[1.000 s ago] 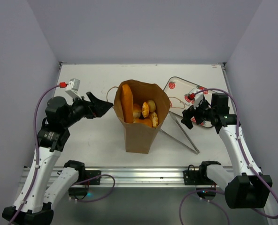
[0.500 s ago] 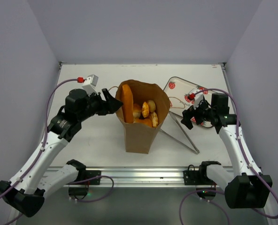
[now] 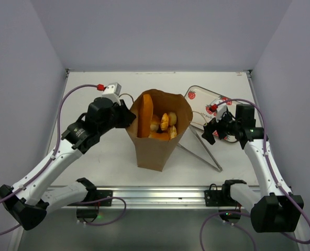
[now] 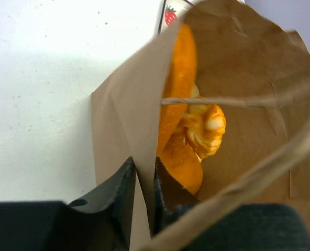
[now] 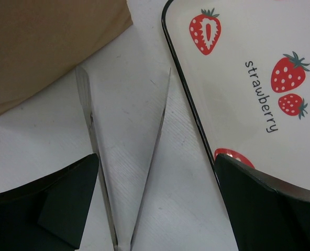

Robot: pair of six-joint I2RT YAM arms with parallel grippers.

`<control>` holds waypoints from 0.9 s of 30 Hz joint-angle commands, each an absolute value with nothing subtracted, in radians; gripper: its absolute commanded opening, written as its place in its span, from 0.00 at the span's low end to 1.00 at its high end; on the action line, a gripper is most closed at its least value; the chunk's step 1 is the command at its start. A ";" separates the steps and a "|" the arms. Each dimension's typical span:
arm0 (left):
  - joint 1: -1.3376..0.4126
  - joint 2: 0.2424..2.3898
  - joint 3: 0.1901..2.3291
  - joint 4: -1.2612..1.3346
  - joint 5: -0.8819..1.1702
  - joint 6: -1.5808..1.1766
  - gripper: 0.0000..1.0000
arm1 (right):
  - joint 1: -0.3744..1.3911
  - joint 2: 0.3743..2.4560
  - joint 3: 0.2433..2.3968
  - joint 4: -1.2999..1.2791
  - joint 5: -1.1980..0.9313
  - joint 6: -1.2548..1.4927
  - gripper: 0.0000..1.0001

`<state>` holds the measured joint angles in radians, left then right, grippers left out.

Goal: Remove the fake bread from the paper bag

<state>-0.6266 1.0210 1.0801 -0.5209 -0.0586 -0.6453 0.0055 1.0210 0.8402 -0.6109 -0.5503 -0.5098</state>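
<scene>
The brown paper bag (image 3: 155, 149) stands upright mid-table with its mouth open. Inside it lies the fake bread: a long orange baguette (image 3: 145, 115) leaning at the left wall and small golden rolls (image 3: 168, 121) beside it. My left gripper (image 3: 128, 116) is at the bag's left rim, shut on the paper wall, one finger outside and one inside (image 4: 142, 180). In the left wrist view the baguette (image 4: 178, 89) and a knobbly piece (image 4: 205, 128) show inside the paper bag (image 4: 123, 115). My right gripper (image 3: 211, 130) hovers open over the metal tongs (image 5: 129, 157), holding nothing.
A strawberry-print tray (image 3: 203, 99) lies at the back right, seen close as the tray (image 5: 249, 78) in the right wrist view. Metal tongs (image 3: 205, 151) lie open on the table right of the bag. A string handle (image 4: 233, 102) crosses the bag's mouth.
My left arm swung right to the bag and its gripper closed on the left rim; the bag's top shifted slightly. The right arm stayed still.
</scene>
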 commanded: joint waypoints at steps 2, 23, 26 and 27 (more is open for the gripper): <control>-0.640 1.042 1.146 -0.532 -0.162 -0.578 0.05 | 0.005 1.023 0.865 -0.606 -0.581 -0.523 0.99; -0.591 1.252 1.534 -0.569 -0.603 -0.086 0.00 | 0.005 1.000 0.865 -0.609 -0.591 -0.520 0.99; -0.505 1.262 1.473 -0.431 -0.571 0.039 0.00 | 0.005 0.999 0.867 -0.611 -0.595 -0.522 0.99; -0.444 1.276 1.447 -0.401 -0.540 0.072 0.00 | 0.005 0.999 0.867 -0.611 -0.595 -0.520 0.99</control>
